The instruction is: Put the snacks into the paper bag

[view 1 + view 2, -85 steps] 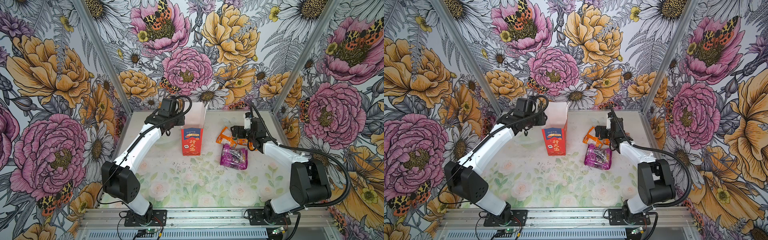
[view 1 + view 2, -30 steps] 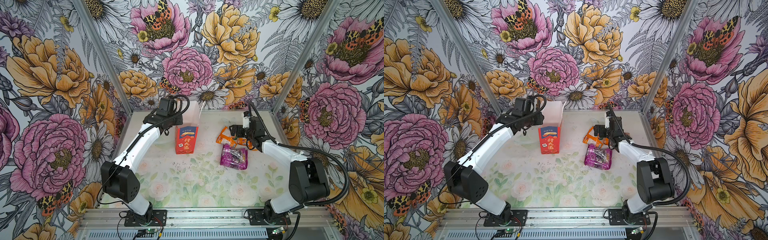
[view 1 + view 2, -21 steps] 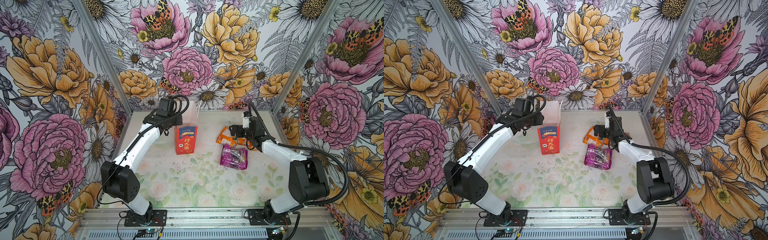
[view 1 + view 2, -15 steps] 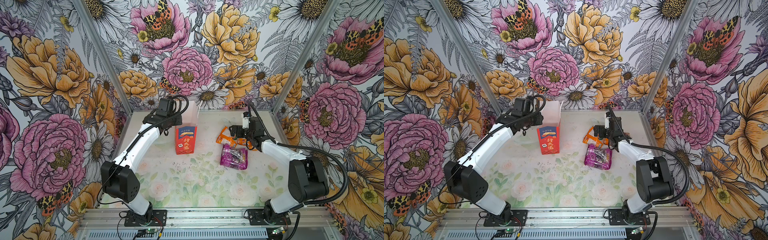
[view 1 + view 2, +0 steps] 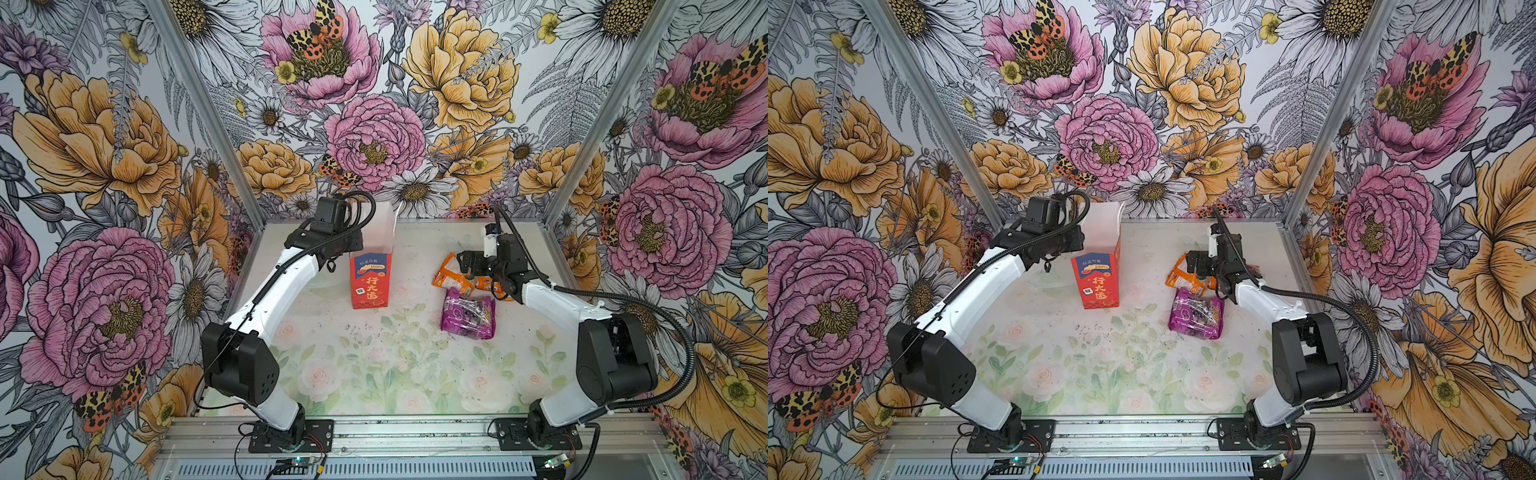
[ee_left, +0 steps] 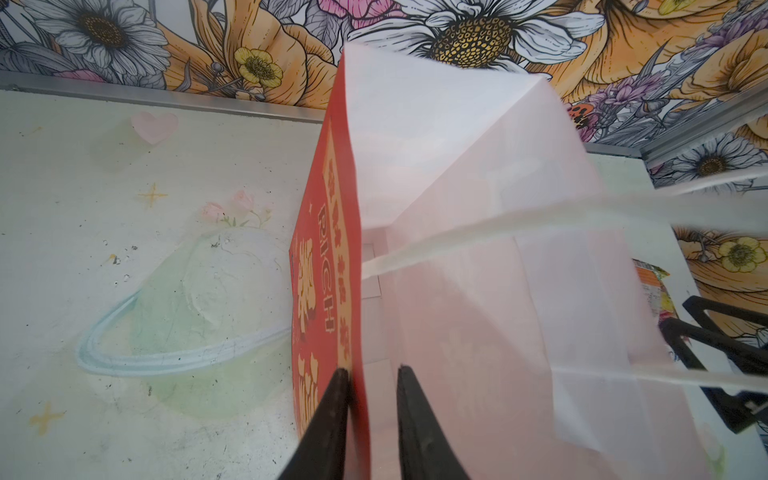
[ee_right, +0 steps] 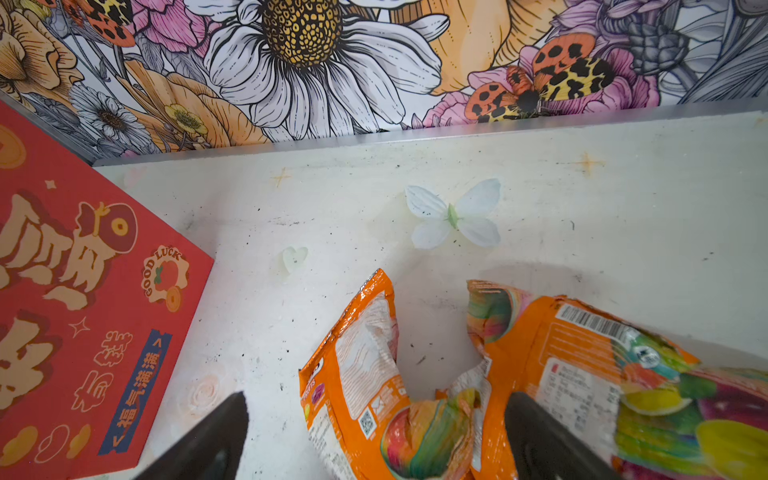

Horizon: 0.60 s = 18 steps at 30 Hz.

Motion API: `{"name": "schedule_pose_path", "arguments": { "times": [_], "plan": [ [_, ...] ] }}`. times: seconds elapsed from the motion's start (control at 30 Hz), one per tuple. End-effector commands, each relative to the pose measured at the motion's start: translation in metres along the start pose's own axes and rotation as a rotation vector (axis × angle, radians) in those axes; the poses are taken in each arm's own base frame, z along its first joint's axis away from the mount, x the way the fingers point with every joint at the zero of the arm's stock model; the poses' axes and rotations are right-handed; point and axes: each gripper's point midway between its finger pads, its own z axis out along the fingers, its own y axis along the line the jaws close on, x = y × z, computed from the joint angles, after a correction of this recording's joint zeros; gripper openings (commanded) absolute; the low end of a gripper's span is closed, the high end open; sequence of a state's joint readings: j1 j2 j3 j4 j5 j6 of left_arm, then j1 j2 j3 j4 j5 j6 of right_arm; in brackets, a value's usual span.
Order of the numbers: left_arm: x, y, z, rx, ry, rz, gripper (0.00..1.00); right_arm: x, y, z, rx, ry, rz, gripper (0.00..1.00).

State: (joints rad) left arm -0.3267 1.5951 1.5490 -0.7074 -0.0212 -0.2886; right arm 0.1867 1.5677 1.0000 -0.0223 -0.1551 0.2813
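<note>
Reading "RICH" on the upright red paper bag (image 6: 324, 291) only in left wrist view, "GOOD LUCK" only in right wrist, "100%" in both top views; left fingers (image 6: 328, 428) narrow astride its wall, right fingers (image 7: 544, 436) wide over orange crinkly plastic packets (image 7: 361, 374) on tabletop (image 7: 623, 232) right of it.

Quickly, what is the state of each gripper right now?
Left gripper: jaws narrow around the paper bag wall; a firm grip cannot be told.
Right gripper: open over an orange packet, holding nothing.
</note>
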Motion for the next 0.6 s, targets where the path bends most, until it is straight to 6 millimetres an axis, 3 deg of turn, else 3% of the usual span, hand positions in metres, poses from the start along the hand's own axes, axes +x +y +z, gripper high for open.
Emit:
{"name": "schedule_pose_path", "arguments": {
  "times": [0.0, 0.57],
  "plan": [
    [-0.005, 0.001, -0.014, 0.021, -0.022, -0.015, 0.23, -0.010, 0.007, 0.001, -0.018, -0.016, 0.006, 0.97],
    [-0.006, 0.006, -0.025, 0.011, -0.043, -0.020, 0.31, -0.012, 0.012, 0.002, -0.027, -0.017, 0.000, 0.97]
  ]
}}
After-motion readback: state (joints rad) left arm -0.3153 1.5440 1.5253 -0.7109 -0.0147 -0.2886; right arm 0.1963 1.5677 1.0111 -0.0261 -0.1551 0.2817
